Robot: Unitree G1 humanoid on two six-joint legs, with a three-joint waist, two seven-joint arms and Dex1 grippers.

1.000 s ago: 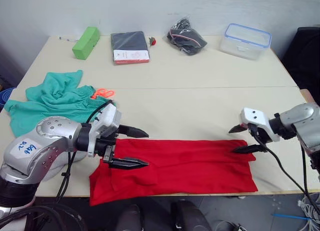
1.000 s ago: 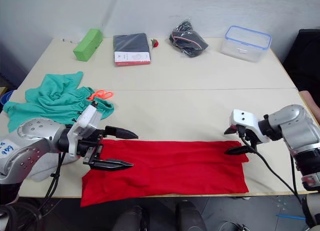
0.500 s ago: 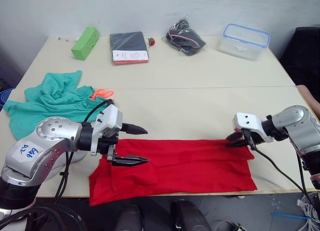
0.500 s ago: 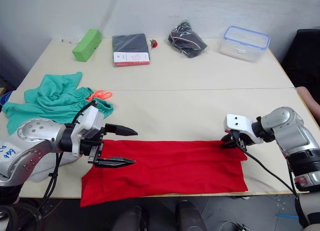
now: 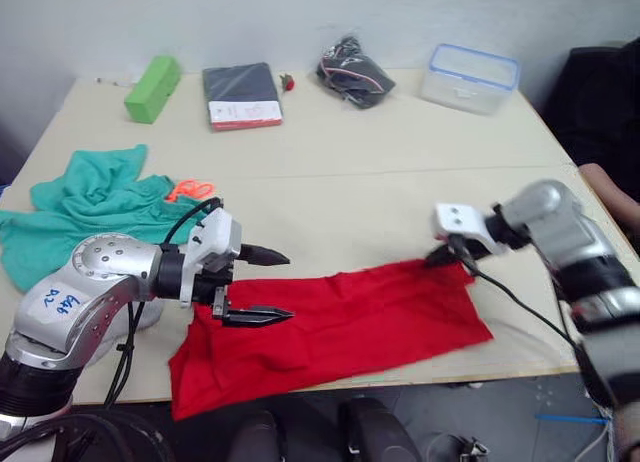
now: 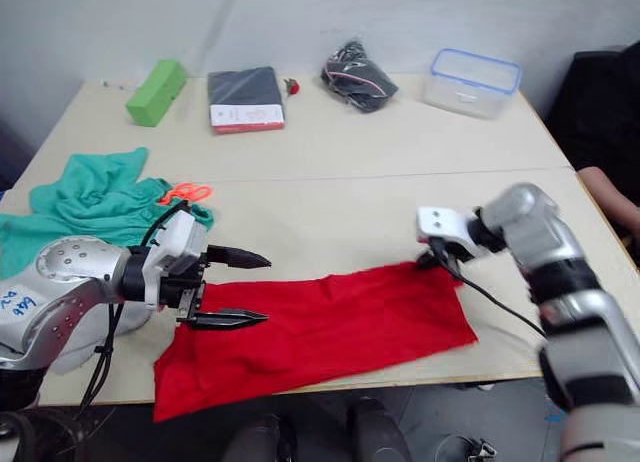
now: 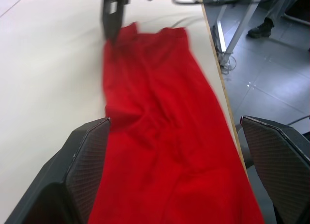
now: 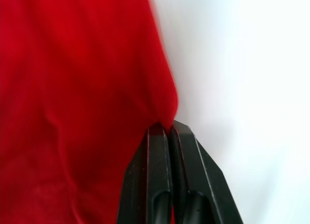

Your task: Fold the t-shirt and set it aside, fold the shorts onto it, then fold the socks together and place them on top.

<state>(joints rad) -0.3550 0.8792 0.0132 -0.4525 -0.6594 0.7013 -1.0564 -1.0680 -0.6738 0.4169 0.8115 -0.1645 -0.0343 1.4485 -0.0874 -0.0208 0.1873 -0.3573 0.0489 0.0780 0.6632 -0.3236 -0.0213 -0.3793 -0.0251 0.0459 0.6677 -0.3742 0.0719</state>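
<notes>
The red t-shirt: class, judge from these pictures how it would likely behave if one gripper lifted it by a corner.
The t-shirt would probably droop: it lies flat and wrinkled, and bunches where the right gripper pinches its corner. It likely weighs little, being thin cloth. It may drag or slide, since one edge already hangs over the table front.

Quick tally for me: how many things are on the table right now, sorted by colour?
Red: 2, the t-shirt and a small red object
Green: 2, the shorts and a green block
Black: 2, a flat packet and a bagged bundle
Clear: 1, a lidded container
Orange: 1, the scissors
Total: at least 8
</notes>
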